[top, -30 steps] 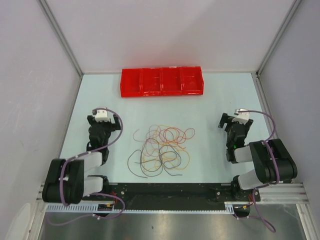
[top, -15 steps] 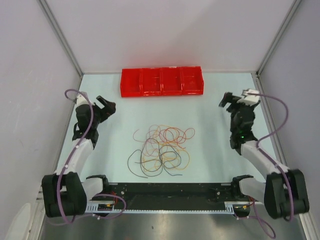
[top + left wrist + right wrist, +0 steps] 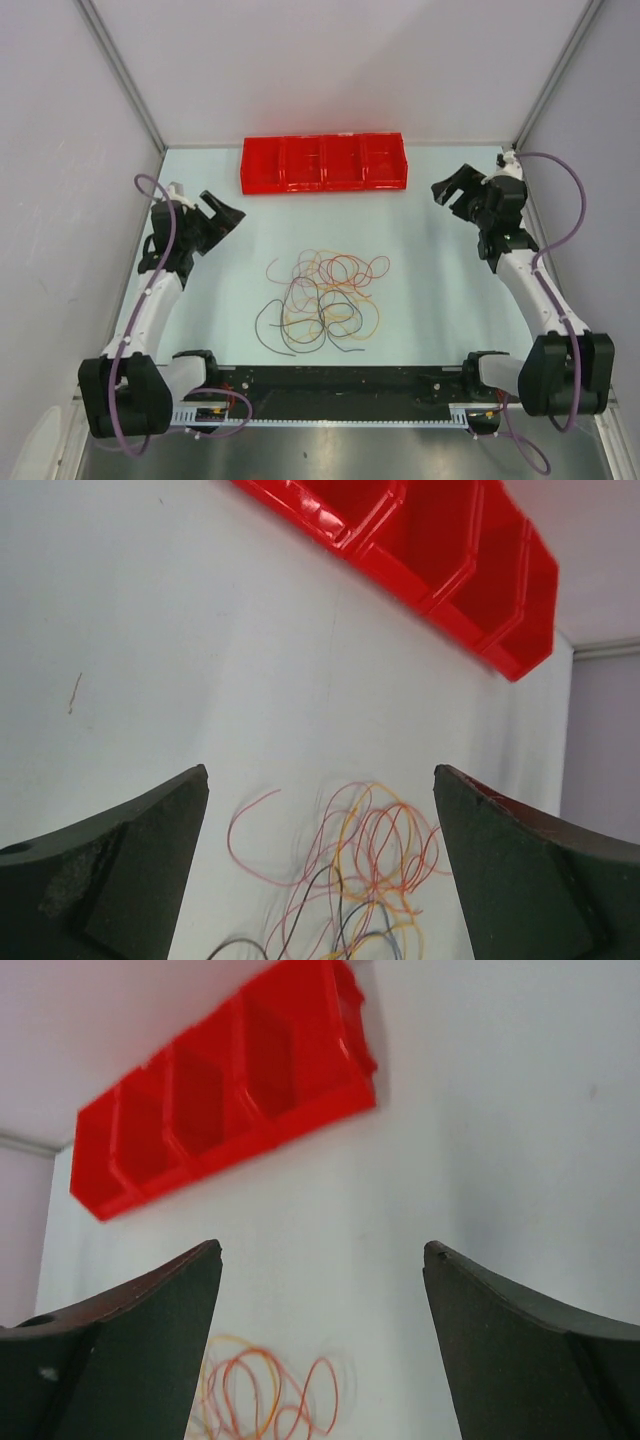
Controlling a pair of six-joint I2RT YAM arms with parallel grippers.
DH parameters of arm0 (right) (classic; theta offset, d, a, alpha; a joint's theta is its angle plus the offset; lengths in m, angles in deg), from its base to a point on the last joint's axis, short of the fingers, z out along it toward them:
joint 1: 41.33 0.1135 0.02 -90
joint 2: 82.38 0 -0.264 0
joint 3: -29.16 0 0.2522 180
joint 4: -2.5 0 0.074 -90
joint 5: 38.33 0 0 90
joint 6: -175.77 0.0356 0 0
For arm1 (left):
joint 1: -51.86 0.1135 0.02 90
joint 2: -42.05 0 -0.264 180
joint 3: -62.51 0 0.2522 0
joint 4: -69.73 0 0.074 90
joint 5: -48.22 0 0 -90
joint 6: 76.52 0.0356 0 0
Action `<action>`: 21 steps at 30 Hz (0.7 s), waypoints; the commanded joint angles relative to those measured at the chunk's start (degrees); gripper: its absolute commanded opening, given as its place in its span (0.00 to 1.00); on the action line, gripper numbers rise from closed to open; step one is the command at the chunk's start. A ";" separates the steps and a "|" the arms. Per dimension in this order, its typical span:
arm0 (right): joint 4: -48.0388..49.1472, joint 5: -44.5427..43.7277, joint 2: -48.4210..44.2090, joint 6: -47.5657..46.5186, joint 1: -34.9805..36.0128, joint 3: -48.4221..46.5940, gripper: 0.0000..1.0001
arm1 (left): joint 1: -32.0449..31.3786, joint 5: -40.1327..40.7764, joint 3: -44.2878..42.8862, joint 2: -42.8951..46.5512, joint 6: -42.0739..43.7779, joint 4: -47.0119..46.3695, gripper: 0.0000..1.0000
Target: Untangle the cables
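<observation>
A tangle of thin red, orange, yellow and dark grey cables (image 3: 323, 298) lies in loose overlapping loops at the middle of the pale blue-green tabletop (image 3: 430, 290), between the arm bases and the long red plastic four-compartment bin (image 3: 323, 163) at the far edge. The black left gripper (image 3: 222, 211) hangs left of the heap, jaws spread wide, holding nothing. The black right gripper (image 3: 452, 187) hangs far right, likewise spread and empty. Both are well apart from the cables.

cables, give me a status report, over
Left gripper open, empty. Right gripper open, empty. Cables tangled in one heap, neither gripper touching. Nothing in the way; red bin sits beyond.
</observation>
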 commanded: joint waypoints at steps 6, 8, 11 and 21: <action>-12.72 17.44 13.48 4.08 5.59 -1.66 0.75 | -14.10 8.68 -4.73 6.36 11.09 13.60 0.98; -12.20 17.44 15.24 3.99 7.97 -1.05 0.73 | -19.70 10.53 -2.61 7.41 10.04 12.45 0.97; -11.32 17.88 17.43 3.90 9.99 -0.17 0.70 | -26.83 13.26 0.82 6.28 7.93 9.12 0.95; -11.48 18.15 23.50 2.42 12.81 0.80 0.57 | -40.12 19.50 7.24 -0.14 4.50 -1.08 0.90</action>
